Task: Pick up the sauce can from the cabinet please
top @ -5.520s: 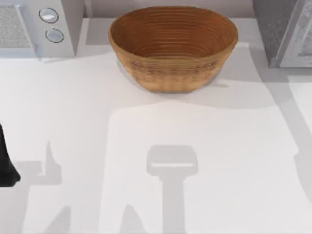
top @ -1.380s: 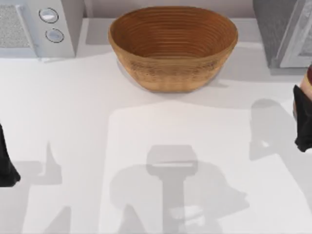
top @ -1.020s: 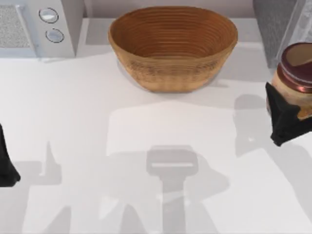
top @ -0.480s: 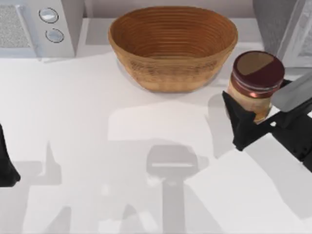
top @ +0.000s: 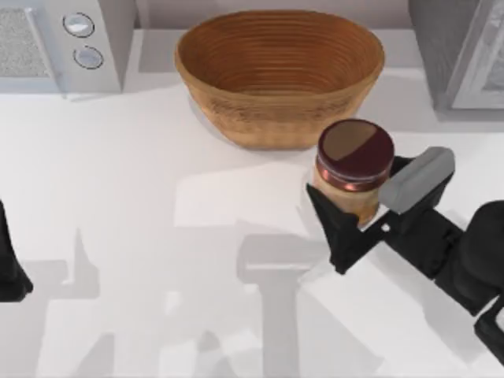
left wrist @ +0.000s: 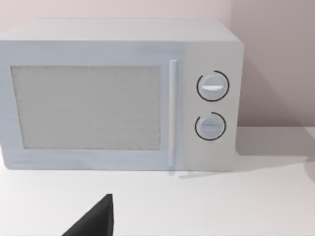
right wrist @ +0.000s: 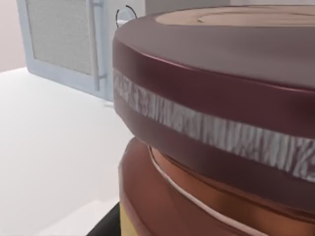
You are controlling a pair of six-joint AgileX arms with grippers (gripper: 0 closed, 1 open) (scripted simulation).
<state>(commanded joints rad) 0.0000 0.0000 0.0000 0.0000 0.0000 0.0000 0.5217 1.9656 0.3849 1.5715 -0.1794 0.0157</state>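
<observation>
Now right pincer grips the sauce can, fingers closed against its sides, beside basket.

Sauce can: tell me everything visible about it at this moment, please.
The sauce can is a small upright cylinder with a dark maroon-and-brown top, a shiny coppery-red rim and a tan-orange side. The right pincer grips it from the side, just in front of the woven basket, right of the table's centre. In the right wrist view the can looms close, its maroon lid band carrying a pale streaked stripe.
</observation>
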